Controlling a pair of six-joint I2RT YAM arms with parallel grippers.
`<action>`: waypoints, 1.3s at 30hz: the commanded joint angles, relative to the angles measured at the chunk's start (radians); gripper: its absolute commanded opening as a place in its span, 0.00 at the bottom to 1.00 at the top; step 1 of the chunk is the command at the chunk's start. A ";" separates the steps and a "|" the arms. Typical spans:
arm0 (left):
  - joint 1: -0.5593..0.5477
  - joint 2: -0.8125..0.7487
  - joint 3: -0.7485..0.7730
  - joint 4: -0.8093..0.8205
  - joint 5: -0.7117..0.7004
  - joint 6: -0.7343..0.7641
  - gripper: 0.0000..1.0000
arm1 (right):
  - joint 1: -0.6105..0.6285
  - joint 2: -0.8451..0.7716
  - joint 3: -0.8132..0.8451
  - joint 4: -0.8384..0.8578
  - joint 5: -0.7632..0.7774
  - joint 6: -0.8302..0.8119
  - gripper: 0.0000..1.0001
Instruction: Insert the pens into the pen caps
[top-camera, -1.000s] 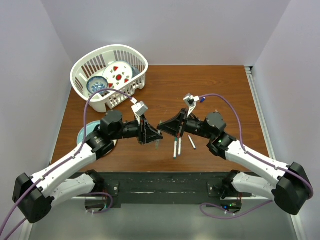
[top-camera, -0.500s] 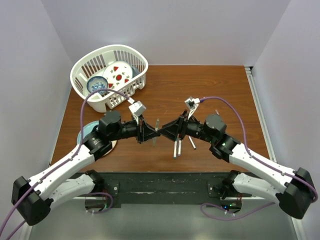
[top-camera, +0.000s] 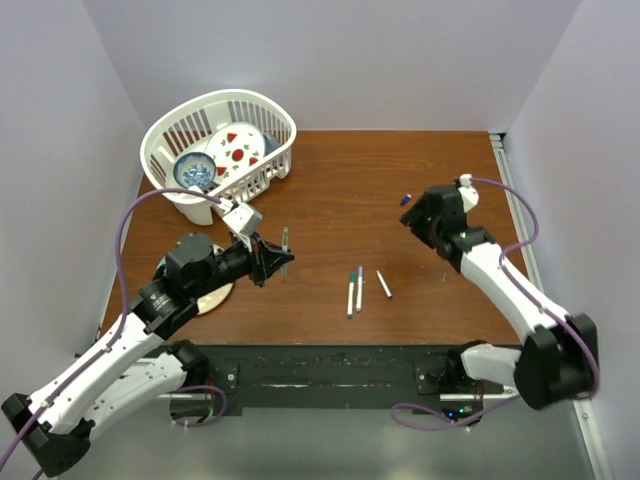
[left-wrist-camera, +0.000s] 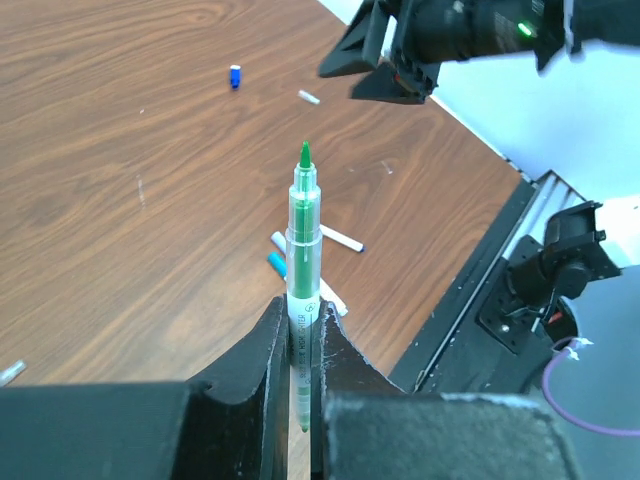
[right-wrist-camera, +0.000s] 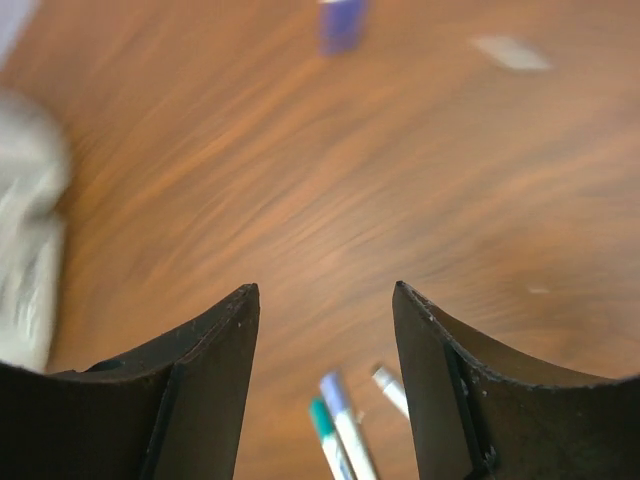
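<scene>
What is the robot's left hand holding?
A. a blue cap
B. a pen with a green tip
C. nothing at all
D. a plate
B: in the left wrist view, the left gripper is shut on the pen, whose bare green tip sticks out past the fingers.

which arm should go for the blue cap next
Right: the right fingers are open and empty with the blue cap just ahead, while the left fingers are shut on the green pen, farther from the cap.
</scene>
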 joint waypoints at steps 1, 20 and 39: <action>0.005 -0.013 -0.005 -0.021 -0.052 0.028 0.00 | -0.111 0.185 0.208 -0.349 0.157 0.363 0.59; 0.005 -0.009 -0.011 -0.033 -0.046 0.033 0.00 | -0.316 0.724 0.646 -0.609 0.011 0.779 0.50; 0.005 -0.009 -0.014 -0.027 -0.035 0.030 0.00 | -0.392 0.811 0.696 -0.621 -0.050 0.817 0.56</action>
